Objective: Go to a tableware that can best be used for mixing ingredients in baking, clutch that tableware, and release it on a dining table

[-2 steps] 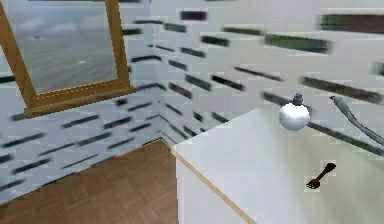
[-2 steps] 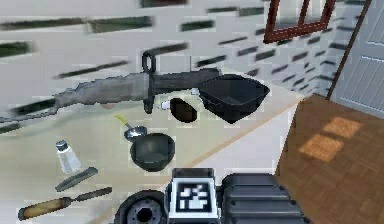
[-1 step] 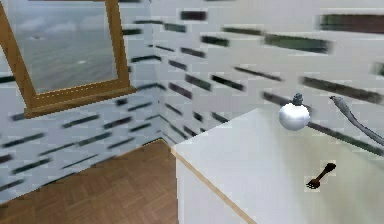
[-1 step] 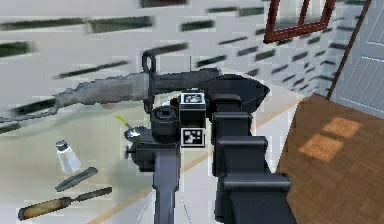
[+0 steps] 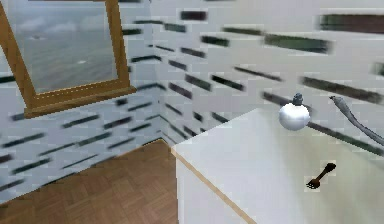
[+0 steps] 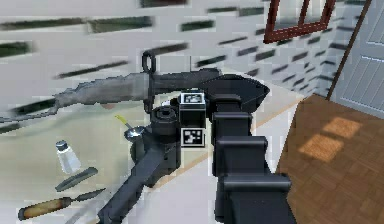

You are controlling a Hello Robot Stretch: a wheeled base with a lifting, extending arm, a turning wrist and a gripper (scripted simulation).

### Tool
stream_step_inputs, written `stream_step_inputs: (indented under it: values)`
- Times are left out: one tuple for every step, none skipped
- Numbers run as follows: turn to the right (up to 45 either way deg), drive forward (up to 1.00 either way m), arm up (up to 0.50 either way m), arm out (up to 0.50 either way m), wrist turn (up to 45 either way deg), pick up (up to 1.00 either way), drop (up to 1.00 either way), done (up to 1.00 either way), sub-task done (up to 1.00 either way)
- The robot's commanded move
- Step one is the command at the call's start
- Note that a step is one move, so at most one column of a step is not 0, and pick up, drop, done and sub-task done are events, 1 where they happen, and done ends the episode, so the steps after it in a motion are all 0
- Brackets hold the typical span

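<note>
Dark, wide bowl sits on the counter, just behind the gripper. Claw state can't be told, nor whether it holds anything. Bowl likely rigid, fairly heavy, slick and chippable, so best taken by the rim wall.

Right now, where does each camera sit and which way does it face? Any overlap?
Forward view: on the robot, looking ahead and somewhat down at a white counter, a brick wall corner and a wood-framed window; robot body: none.
Arm side view: fixed on the body, looking out to the arm's side across the counter; the arm and gripper rise from the bottom edge.
Shared: the counter, and probably the long grey object.
</note>
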Motion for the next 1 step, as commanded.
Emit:
stream_step_inputs:
  values:
    - [0.0,0.00,0.00,0.00,45.0,0.00,0.00,0.00,0.00]
